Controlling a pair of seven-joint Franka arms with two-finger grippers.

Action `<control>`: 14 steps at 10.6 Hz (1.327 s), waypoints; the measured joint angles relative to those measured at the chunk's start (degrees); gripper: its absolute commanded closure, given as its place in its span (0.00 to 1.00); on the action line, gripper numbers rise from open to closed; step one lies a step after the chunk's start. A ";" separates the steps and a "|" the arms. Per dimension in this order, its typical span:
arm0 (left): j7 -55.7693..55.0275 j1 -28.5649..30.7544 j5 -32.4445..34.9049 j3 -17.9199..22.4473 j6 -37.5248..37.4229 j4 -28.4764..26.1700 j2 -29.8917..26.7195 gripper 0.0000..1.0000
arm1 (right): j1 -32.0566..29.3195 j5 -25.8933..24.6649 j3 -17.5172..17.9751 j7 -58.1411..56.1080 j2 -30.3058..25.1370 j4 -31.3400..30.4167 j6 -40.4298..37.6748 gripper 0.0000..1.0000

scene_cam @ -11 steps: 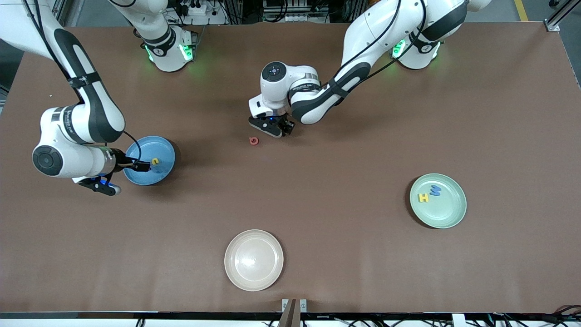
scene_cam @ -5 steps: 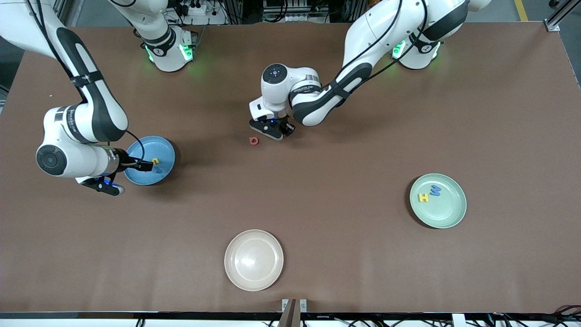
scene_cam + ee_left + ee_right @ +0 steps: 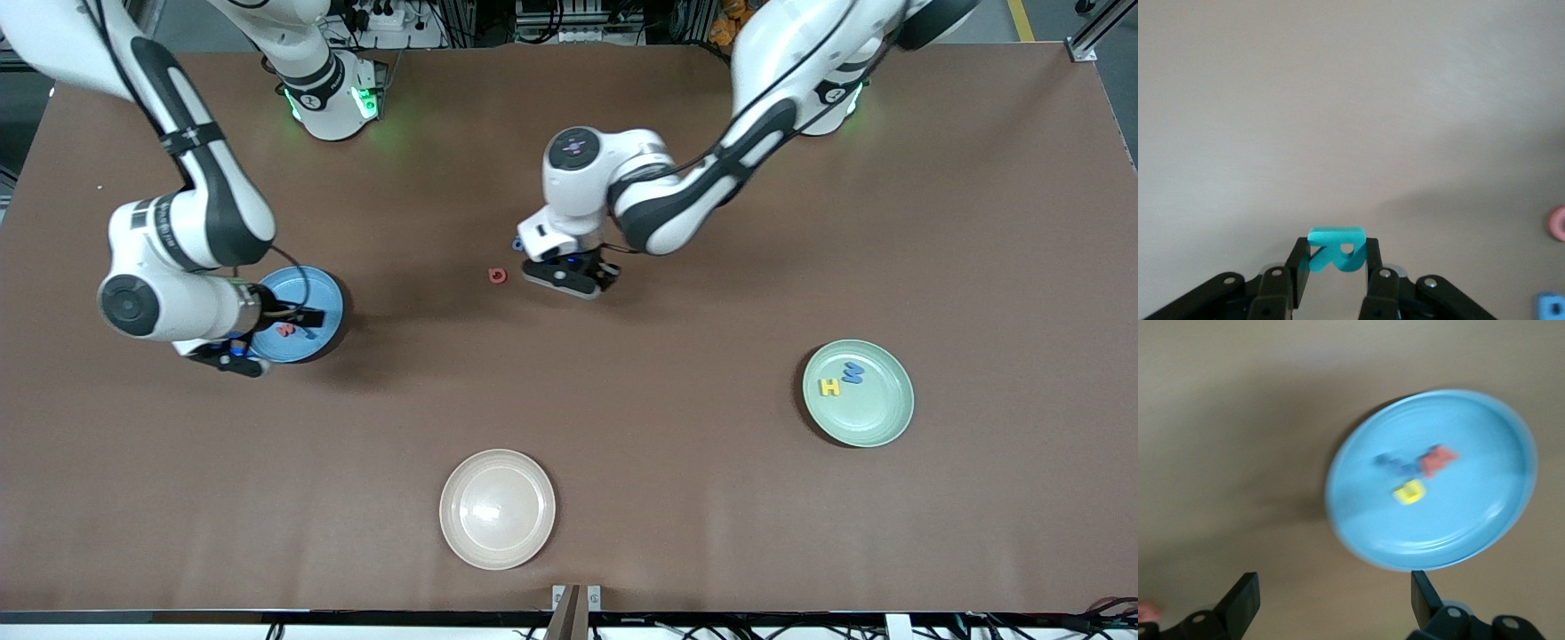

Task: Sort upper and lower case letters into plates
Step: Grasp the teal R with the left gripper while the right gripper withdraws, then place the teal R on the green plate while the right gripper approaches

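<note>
My left gripper is shut on a teal letter R and holds it up off the brown table. In the front view the left gripper hangs over the table's middle, beside a red letter and a small blue letter. The blue plate holds a red letter, a yellow one and a blue one. My right gripper is open and holds nothing, above the edge of the blue plate. The mint green plate holds a yellow H and a blue W.
A cream-beige plate lies near the front edge of the table, midway along it. The right arm's forearm and wrist hang over the table beside the blue plate.
The left gripper shut on the teal R and lifted it, shifting toward the left arm's end and uncovering the small blue letter. The right arm rose and shifted a little over the blue plate.
</note>
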 measured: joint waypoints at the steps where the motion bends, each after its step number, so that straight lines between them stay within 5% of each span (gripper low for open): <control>1: 5.16 8.81 0.02 -4.38 -0.63 -3.52 -2.85 1.00 | 2.74 2.07 0.07 0.52 -0.42 0.02 -0.10 0.00; 5: 23.31 42.05 0.01 -18.34 -4.81 -10.77 -5.58 1.00 | 14.04 4.13 0.35 8.27 -0.67 -0.38 1.15 0.00; 8: 32.56 51.27 0.03 -18.13 -4.95 -12.30 -3.95 1.00 | 17.42 6.27 4.99 16.61 -0.66 -5.37 9.30 0.00; 11: 36.28 52.56 2.07 -14.32 -4.88 -12.28 -1.96 0.95 | 20.32 6.28 8.80 23.09 -0.59 -13.99 22.97 0.00; 12: 37.96 52.55 3.31 -12.85 -4.76 -11.95 -0.69 0.75 | 21.77 6.28 8.86 24.73 -0.55 -15.05 24.62 0.00; 13: 40.02 52.56 3.85 -11.51 -4.29 -11.29 0.85 0.01 | 23.42 6.29 8.91 26.29 -0.53 -15.37 25.18 0.00; 14: 42.76 52.60 4.96 -10.39 -3.47 -10.49 2.25 0.00 | 25.08 6.29 8.95 27.81 -0.47 -15.58 25.97 0.00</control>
